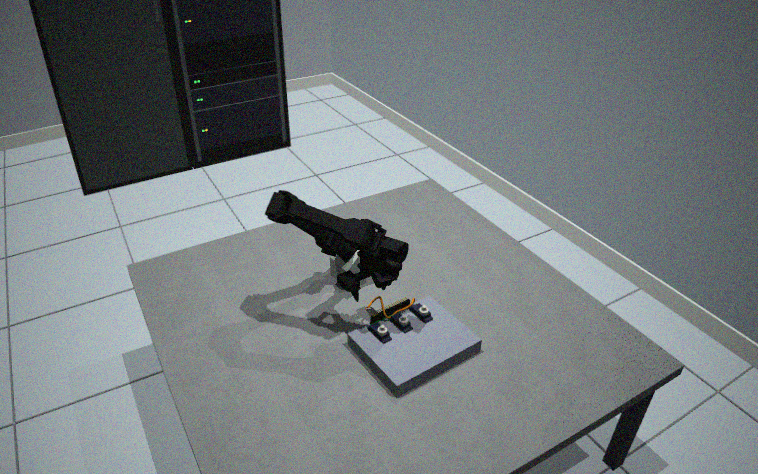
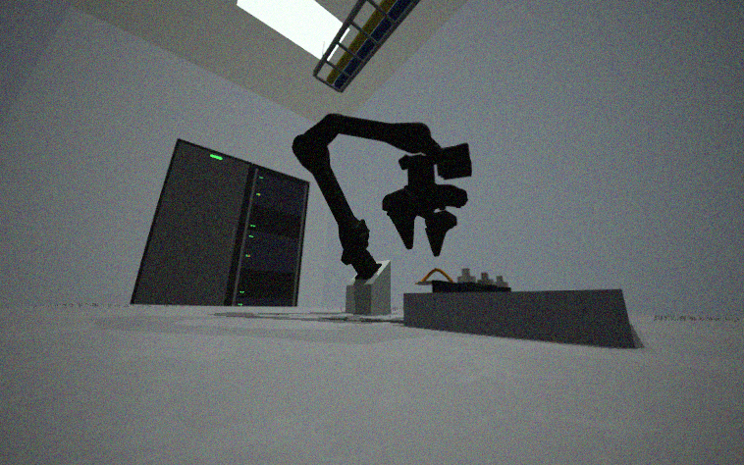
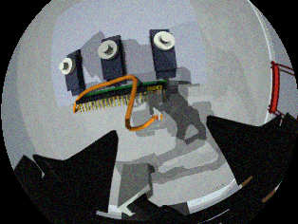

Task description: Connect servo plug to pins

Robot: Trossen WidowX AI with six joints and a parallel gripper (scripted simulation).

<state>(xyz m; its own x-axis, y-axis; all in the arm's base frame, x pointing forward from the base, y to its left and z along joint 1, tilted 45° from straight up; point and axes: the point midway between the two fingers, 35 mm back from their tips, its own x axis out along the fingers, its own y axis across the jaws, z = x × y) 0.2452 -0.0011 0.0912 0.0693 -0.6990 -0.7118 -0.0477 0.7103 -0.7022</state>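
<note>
My gripper [image 1: 370,292] [image 2: 422,251] [image 3: 163,127] is open and empty, raised above the near edge of the pale holder block [image 1: 419,360] [image 2: 509,312] [image 3: 128,20]. The orange lead [image 1: 380,297] [image 2: 436,269] [image 3: 134,97] arches up and bends down to the plug [image 2: 424,283] [image 3: 156,101]. The plug looks grey and lies in shadow at the right end of the pin row [image 3: 104,102] in the wrist view, by the yellow band [image 3: 154,88]. It sticks out level from the row, clear of both fingers. How far it is on, and its dot and holes, cannot be made out.
Three dark servo bodies with white round horns stand on the block, one of them the right-hand servo [image 3: 163,59] in the wrist view. The block rests on the grey table [image 1: 268,413]. A dark server cabinet [image 1: 122,83] [image 2: 191,230] stands beyond the table.
</note>
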